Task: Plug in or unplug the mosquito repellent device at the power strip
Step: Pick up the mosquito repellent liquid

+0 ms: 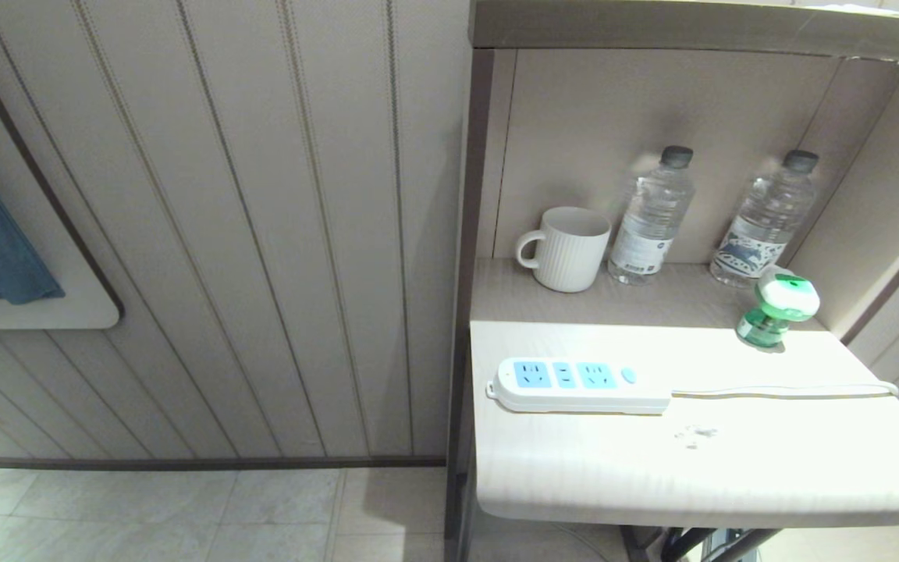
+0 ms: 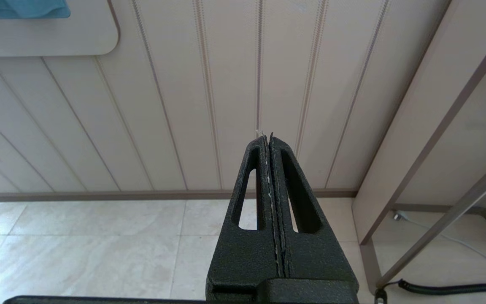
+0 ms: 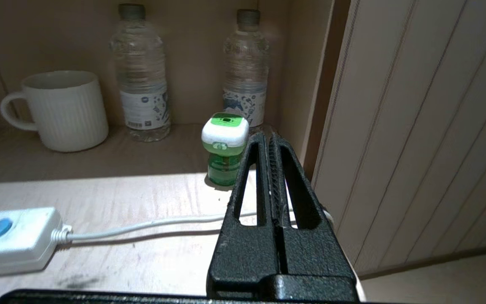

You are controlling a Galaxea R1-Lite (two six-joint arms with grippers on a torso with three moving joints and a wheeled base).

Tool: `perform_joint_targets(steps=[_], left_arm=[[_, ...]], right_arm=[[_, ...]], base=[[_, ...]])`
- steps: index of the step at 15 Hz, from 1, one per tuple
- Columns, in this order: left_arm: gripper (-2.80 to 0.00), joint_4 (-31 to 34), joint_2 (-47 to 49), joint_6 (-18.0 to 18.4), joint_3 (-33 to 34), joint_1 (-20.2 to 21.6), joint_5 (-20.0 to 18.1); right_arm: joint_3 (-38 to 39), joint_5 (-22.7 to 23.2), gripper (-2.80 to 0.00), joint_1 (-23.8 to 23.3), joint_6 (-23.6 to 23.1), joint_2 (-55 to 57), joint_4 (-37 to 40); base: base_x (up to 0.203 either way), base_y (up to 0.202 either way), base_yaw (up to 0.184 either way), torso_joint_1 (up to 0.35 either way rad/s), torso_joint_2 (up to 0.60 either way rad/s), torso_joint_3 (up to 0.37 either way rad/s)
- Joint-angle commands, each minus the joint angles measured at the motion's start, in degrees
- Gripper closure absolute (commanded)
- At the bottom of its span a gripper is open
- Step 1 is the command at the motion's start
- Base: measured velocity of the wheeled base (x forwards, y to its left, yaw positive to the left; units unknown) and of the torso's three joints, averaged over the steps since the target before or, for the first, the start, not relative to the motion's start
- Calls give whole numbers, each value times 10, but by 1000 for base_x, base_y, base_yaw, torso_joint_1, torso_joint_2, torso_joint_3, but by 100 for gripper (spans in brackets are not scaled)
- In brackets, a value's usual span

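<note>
The mosquito repellent device (image 1: 777, 306), green bottle under a white-and-green head, stands upright on the pale table (image 1: 730, 476) near its back right corner, apart from the power strip. The white power strip (image 1: 578, 384) lies flat toward the table's left edge, all its blue sockets bare, its cord (image 1: 785, 389) running right. My right gripper (image 3: 269, 136) is shut and holds nothing; it hovers near the table's right edge, with the device (image 3: 225, 147) just beyond and beside its fingertips. My left gripper (image 2: 268, 137) is shut, parked low over the floor. Neither arm shows in the head view.
A white ribbed mug (image 1: 568, 248) and two clear water bottles (image 1: 650, 217) (image 1: 764, 220) stand at the back of the alcove behind the device. A panelled wall (image 3: 416, 126) closes off the table's right side. Tiled floor (image 1: 145, 515) lies to the left.
</note>
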Motion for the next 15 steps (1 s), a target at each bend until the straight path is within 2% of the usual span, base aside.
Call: perform_joint_targets(steps=[1, 4, 5, 6, 8, 15], left_arm=[[0, 0, 1, 0, 0, 0, 0], [0, 0, 1, 0, 0, 0, 0], [0, -1, 1, -1, 0, 0, 0], [0, -1, 1, -1, 0, 0, 0], [0, 0, 1, 0, 0, 0, 0], [0, 0, 1, 0, 0, 0, 0]], right_arm=[[-20, -19, 0, 1, 41, 131, -37], [-70, -29, 0, 4, 90, 201, -25], [-84, -33, -93, 4, 101, 220, -21], [-93, -45, -280, 5, 120, 239, -19], [-109, -58, -280, 3, 150, 251, -17], [-126, -61, -280, -2, 132, 301, -28]], base=[[0, 0, 0, 0, 0, 0], [0, 0, 0, 0, 0, 0], [0, 0, 0, 0, 0, 0], [0, 0, 0, 0, 0, 0], [0, 0, 0, 0, 0, 0], [0, 0, 0, 0, 0, 0]])
